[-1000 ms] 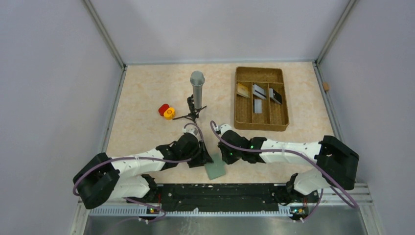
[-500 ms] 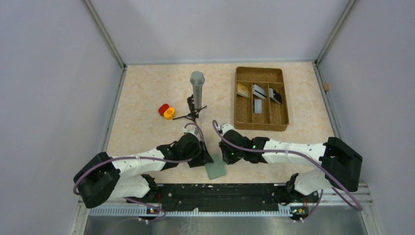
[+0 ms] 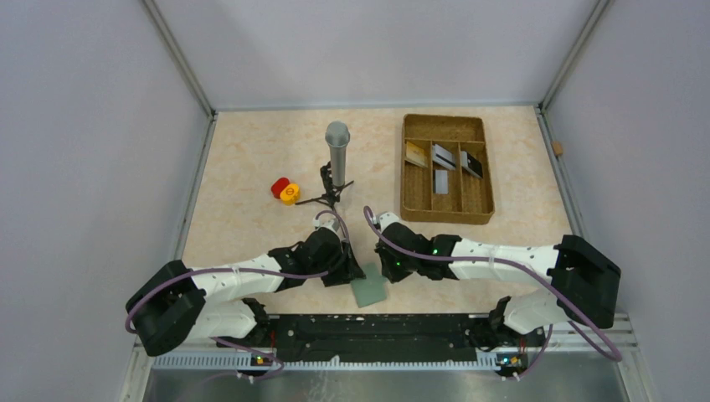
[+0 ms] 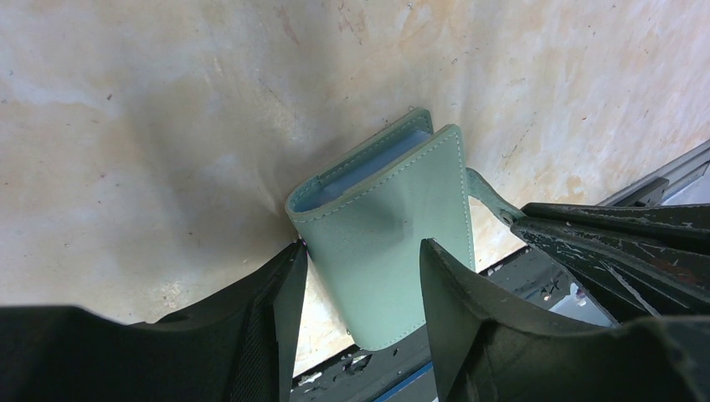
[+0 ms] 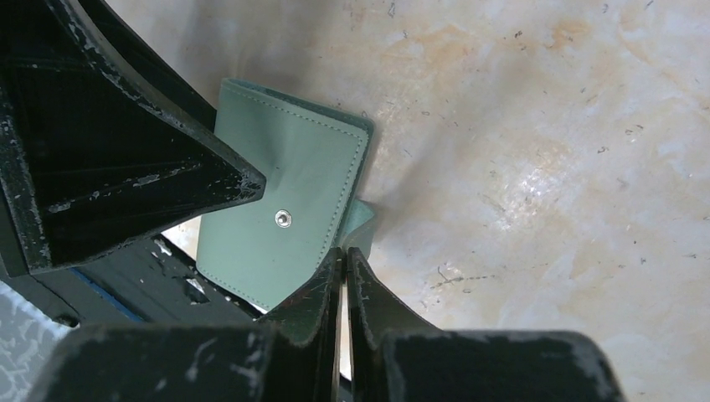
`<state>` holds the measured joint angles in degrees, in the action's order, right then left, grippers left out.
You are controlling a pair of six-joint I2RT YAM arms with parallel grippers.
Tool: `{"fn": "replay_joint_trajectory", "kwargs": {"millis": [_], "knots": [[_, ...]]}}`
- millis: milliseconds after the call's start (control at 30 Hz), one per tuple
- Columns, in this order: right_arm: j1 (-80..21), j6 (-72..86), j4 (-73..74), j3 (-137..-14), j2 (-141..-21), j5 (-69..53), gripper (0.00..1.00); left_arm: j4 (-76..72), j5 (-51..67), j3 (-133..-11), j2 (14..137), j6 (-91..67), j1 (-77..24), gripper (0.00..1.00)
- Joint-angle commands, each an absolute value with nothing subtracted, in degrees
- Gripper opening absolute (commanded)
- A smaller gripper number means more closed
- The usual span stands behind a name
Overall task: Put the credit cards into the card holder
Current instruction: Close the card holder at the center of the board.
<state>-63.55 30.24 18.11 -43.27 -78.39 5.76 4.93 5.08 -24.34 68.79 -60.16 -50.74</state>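
Observation:
The card holder (image 3: 368,291), a shut grey-green wallet, lies flat by the table's near edge, just short of the black rail. My left gripper (image 4: 362,244) is open over it: one fingertip touches its folded corner and the other rests over its face (image 4: 385,243). My right gripper (image 5: 344,251) is shut, pinching the wallet's closing tab (image 5: 362,219) at its tips. The snap stud (image 5: 284,219) shows on the cover. The credit cards are in the brown tray: a tan-gold one (image 3: 414,153), a silvery one (image 3: 444,157), a black one (image 3: 471,164) and a grey one (image 3: 440,181).
The brown compartmented tray (image 3: 446,215) stands at the back right. A grey microphone on a small black stand (image 3: 337,155) is behind the grippers, with a red and a yellow cap (image 3: 285,190) to its left. The black mounting rail (image 3: 377,327) runs along the near edge.
The right arm has shifted slightly to the right. The left arm and the card holder have stayed where they were.

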Motion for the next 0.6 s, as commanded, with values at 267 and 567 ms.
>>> {"fn": "replay_joint_trajectory", "kwargs": {"millis": [267,567], "knots": [[-64.4,31.9,11.6,-42.1,-77.9,0.2,0.00,11.9,0.6,-23.0,70.8,-58.8,-51.0,0.57],[-64.4,34.1,4.3,-40.0,-79.8,-4.3,0.00,12.0,0.6,-23.0,70.6,-58.8,-51.0,0.57]]}}
